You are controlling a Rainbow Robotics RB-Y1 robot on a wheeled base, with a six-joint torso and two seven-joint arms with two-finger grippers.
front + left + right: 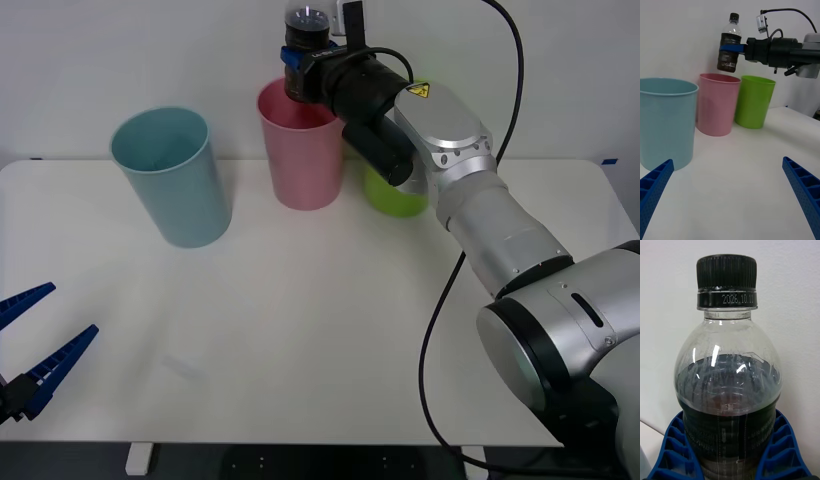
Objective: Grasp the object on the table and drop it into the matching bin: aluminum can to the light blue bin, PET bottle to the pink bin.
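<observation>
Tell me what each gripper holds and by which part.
The right gripper holds the PET bottle by its labelled middle, upright above the pink bin. The left gripper is open and holds nothing.

My right gripper (300, 75) clamping the PET bottle (305, 28) above the pink bin (300, 150), light blue bin (172, 180) beside, my left gripper (35, 345) spread well above the table (330, 330)
</observation>
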